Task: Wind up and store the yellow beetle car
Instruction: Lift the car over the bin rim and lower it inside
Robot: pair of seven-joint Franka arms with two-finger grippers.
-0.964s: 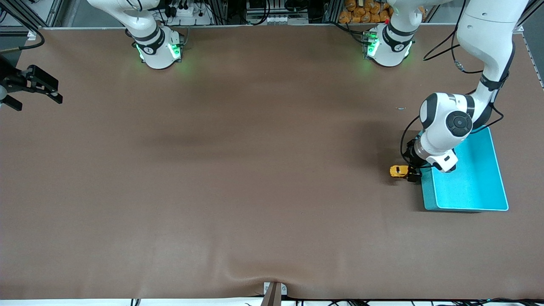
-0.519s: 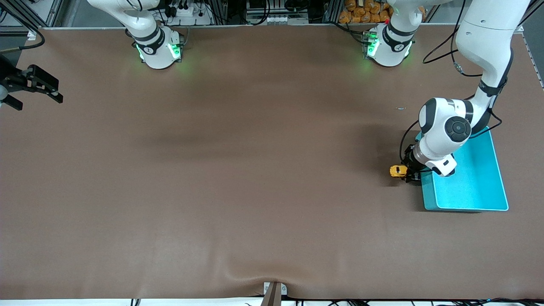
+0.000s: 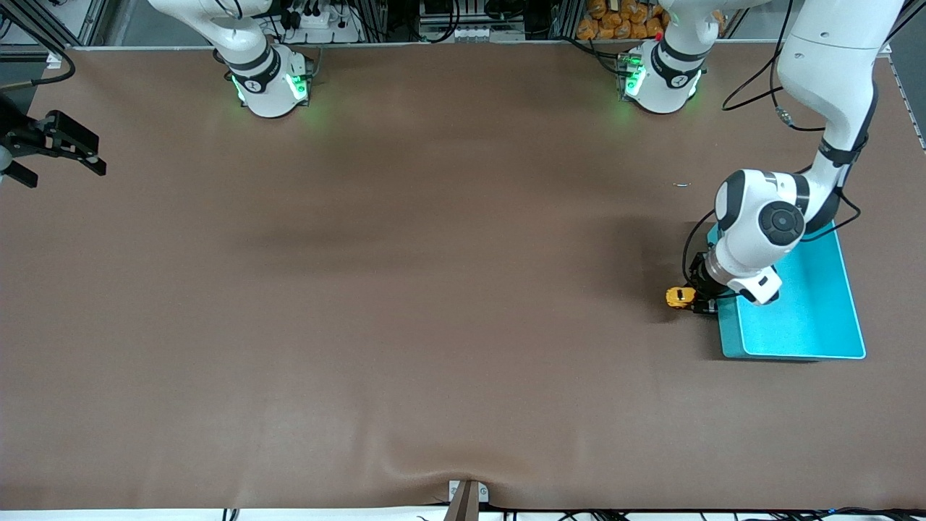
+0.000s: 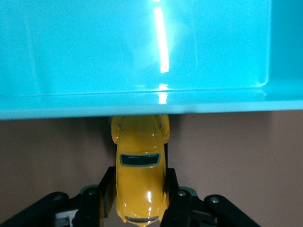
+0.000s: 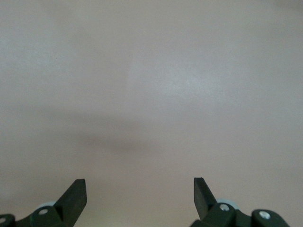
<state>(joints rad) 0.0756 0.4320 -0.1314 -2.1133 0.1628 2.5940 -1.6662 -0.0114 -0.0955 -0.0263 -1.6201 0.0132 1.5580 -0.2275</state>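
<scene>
The yellow beetle car (image 3: 678,297) rests on the brown table beside the turquoise bin (image 3: 796,318), on the side toward the right arm's end. My left gripper (image 3: 691,298) is shut on the car. In the left wrist view its dark fingers (image 4: 108,187) press both flanks of the yellow beetle car (image 4: 141,179), whose far end meets the turquoise bin's (image 4: 142,56) outer wall. My right gripper (image 3: 69,176) waits open over the table's edge at the right arm's end. In the right wrist view the right gripper (image 5: 138,182) has only bare table between its fingers.
A tiny pale scrap (image 3: 682,184) lies on the table, farther from the front camera than the bin. A metal bracket (image 3: 466,496) sits at the table's front edge. Both arm bases (image 3: 271,83) stand along the back edge.
The left gripper went from open to shut on the car's flanks, and the left wrist shifted slightly. The car moved a little nearer the front camera. The right arm stayed still.
</scene>
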